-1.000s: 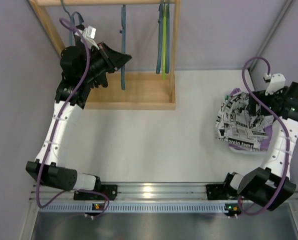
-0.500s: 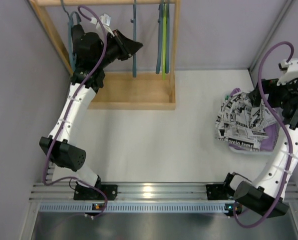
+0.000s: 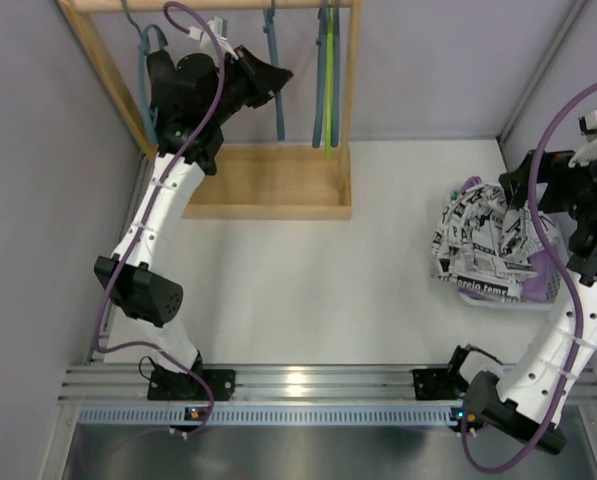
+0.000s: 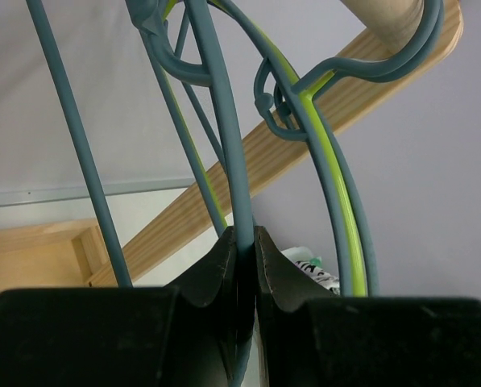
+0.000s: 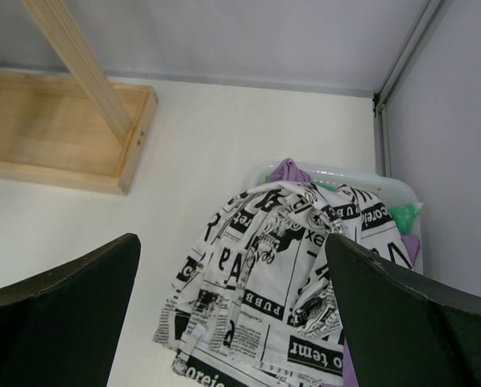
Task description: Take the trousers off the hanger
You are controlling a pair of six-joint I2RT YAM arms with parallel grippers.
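Apparently nearly done: the trousers (image 3: 483,250) lie heaped at the table's (image 3: 328,300) right edge beneath the spread right hand (image 5: 236,310); the left hand (image 4: 242,266) pinches a bare hanger (image 4: 220,121), likely needing release next.

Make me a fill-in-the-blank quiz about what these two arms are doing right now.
The left pincer is shut on a blue-grey ____ hooked over the wooden rod.
The right pincer hangs ____ above the printed trousers.
Beneath those peeks a garment coloured ____.
Missing words: hanger, open, purple.
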